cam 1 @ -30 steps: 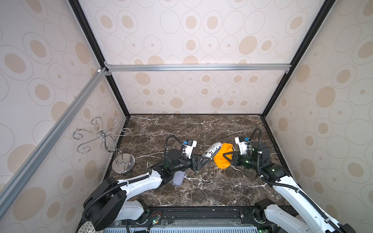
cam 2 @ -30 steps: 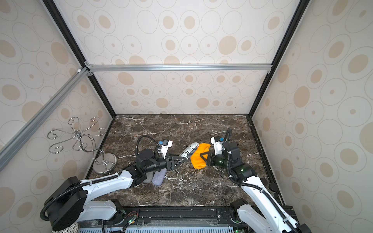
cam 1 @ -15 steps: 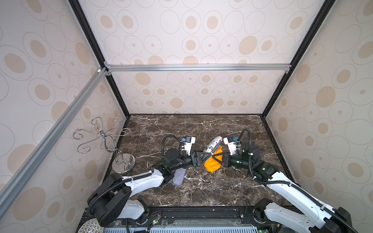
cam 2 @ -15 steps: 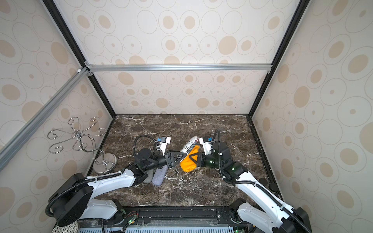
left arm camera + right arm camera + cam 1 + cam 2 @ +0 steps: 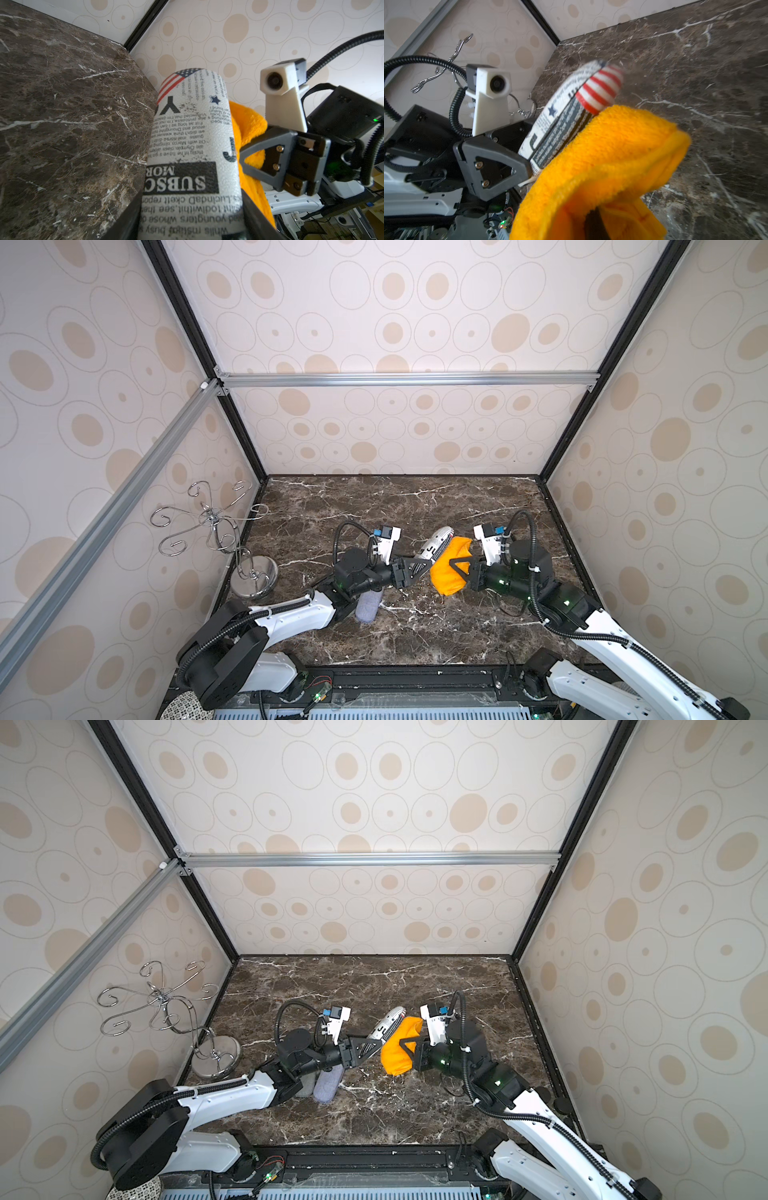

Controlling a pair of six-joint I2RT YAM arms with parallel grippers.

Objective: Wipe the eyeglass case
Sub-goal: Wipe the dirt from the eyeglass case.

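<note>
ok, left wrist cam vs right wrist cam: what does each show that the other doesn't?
Left wrist only: the broad printed face of the eyeglass case, headline lettering readable; the right gripper shut on the orange cloth; the right wrist camera.
Right wrist only: the left gripper clamped on the case; the left wrist camera; the case's seam edge and striped end; the wire hook stand.
Both: the case, the cloth pressed against its side, the marble table.
</note>
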